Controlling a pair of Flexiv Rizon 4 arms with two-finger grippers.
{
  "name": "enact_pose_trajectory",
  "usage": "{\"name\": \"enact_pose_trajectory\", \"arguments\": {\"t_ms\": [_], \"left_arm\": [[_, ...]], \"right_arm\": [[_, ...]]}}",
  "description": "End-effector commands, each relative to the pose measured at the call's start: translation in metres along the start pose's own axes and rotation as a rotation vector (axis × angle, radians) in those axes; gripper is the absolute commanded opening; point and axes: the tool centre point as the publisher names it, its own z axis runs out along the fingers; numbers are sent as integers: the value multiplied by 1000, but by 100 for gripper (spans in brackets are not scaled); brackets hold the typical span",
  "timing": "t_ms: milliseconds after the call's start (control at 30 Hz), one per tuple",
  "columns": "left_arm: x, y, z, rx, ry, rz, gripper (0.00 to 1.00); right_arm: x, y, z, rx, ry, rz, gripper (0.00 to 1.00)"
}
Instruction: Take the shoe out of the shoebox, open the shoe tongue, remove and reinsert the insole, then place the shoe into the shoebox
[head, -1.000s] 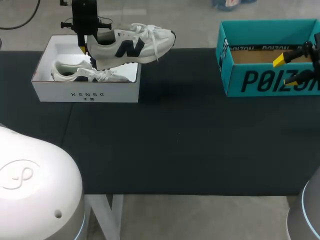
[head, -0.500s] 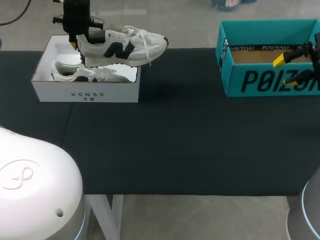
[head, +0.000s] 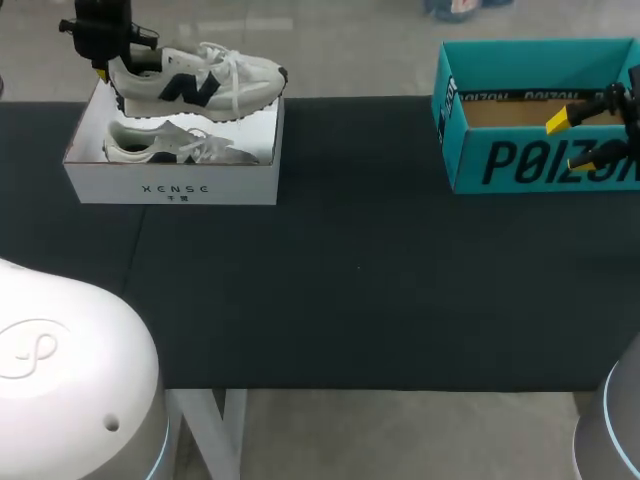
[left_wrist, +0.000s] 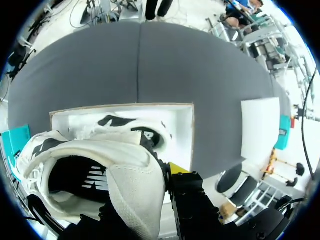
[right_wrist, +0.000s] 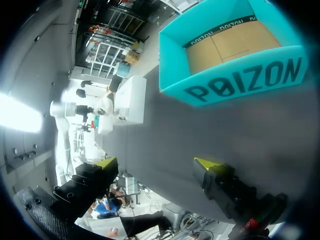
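Holding the shoe (head: 195, 85) by the heel with the left tool (head: 108, 68), pinched tight on the back collar: one yellow fingertip (left_wrist: 176, 168) showing outside the heel, the other hidden, probably inside the opening. Hanging clear of everything, sole down and roughly level, toe pointing toward the middle of the table (head: 360, 270), right above the far side of the white shoebox (head: 170, 187). Gripped at the heel most likely to leave the top of the shoe free for other fingers and to let the weight hang steady behind the grip.

Lying in the shoebox below: a second shoe (head: 165, 148), toward the near wall, with only the far strip of the floor bare. Hence, presumably, the hold over that strip and not over the middle.

Parked well apart at the table's other end: the right tool (right_wrist: 156, 164), spread wide and gripping nothing, with a teal box (head: 530, 160) just ahead of its fingers, open-topped, bare cardboard at the bottom. Placed out there probably to stay out of the left arm's way until needed on the shoe.

Most likely setting in, not lifting out. Calls for care with the loose laces (head: 225, 60) near the shoebox rim and with the second shoe underneath, both easy to snag or nudge.
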Motion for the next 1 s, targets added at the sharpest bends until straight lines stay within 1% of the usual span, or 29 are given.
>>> {"name": "enact_pose_trajectory", "arguments": {"t_ms": [33,133,267,400,467,567,633,800,1000], "left_arm": [[12,36,9,48,3,-22,0],[28,51,14,36,-5,-36,0],[45,70,22,32,17,-76,0],[58,85,33,28,15,-49,0],[61,92,41,43,21,-37,0],[62,100,54,51,42,-6,0],[59,104,62,56,65,2,0],[51,111,85,66,72,29,0],[45,121,109,68,38,31,0]], "right_arm": [[0,0,0,0,-3,1,100],[0,0,0,0,-3,1,100],[0,0,0,0,-3,1,100],[0,0,0,0,-3,1,100],[0,0,0,0,-3,1,100],[0,0,0,0,-3,1,100],[0,0,0,0,-3,1,100],[0,0,0,0,-3,1,100],[0,0,0,0,-3,1,100]]}}
